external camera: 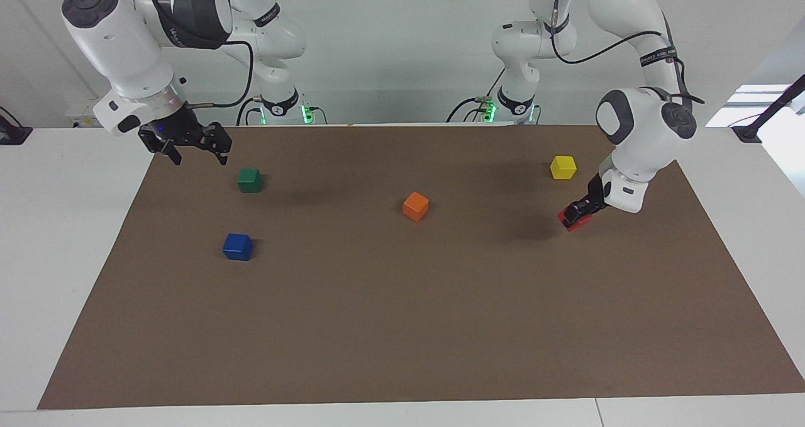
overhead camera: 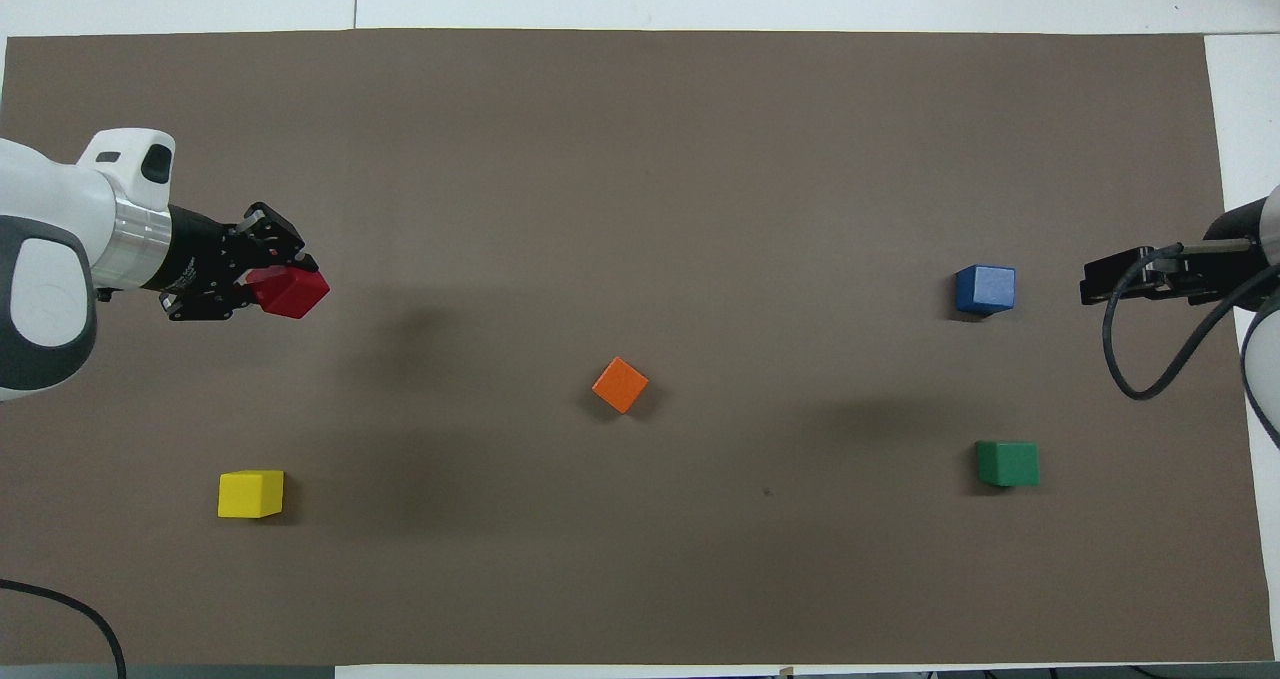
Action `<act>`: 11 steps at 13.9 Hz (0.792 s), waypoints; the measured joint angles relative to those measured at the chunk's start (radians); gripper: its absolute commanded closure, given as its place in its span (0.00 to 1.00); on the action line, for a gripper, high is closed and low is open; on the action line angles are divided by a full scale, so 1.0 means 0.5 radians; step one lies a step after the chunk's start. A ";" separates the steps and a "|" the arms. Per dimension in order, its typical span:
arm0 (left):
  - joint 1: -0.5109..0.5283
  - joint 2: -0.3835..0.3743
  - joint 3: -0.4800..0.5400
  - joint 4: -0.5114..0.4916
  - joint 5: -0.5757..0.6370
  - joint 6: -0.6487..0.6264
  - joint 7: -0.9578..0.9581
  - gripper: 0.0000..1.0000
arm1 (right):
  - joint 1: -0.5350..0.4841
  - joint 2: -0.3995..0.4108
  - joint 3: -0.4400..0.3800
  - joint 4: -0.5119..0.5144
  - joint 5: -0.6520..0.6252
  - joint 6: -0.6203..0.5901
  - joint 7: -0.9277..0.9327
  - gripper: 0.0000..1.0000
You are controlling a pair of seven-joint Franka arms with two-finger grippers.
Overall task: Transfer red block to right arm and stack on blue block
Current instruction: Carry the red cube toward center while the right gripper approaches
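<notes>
Now we see the left gripper (external camera: 573, 217) with its jaws clamped on the small matte red cube (overhead camera: 291, 292), tilted and raised over the brown mat (external camera: 402, 326), toward the left arm's end from the orange cube (external camera: 416, 205). Our right gripper (external camera: 195, 150) waits with jaws apart, toward the right arm's end; the small deep blue cube (external camera: 238, 246) lies there too.

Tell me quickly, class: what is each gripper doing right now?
Left gripper: shut on the red block, lifted off the mat.
Right gripper: open, empty, waiting near the blue block.
</notes>
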 measured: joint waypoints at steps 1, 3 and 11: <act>-0.001 -0.024 -0.004 0.035 -0.116 -0.070 -0.137 1.00 | 0.000 0.000 -0.001 -0.002 0.029 0.002 -0.045 0.00; -0.017 -0.077 -0.032 0.050 -0.344 -0.193 -0.396 1.00 | -0.010 0.000 -0.006 -0.007 0.240 0.002 -0.180 0.00; -0.057 -0.192 -0.110 -0.075 -1.376 -0.260 -0.855 1.00 | -0.328 0.043 -0.013 -0.316 1.721 -0.404 -1.015 0.00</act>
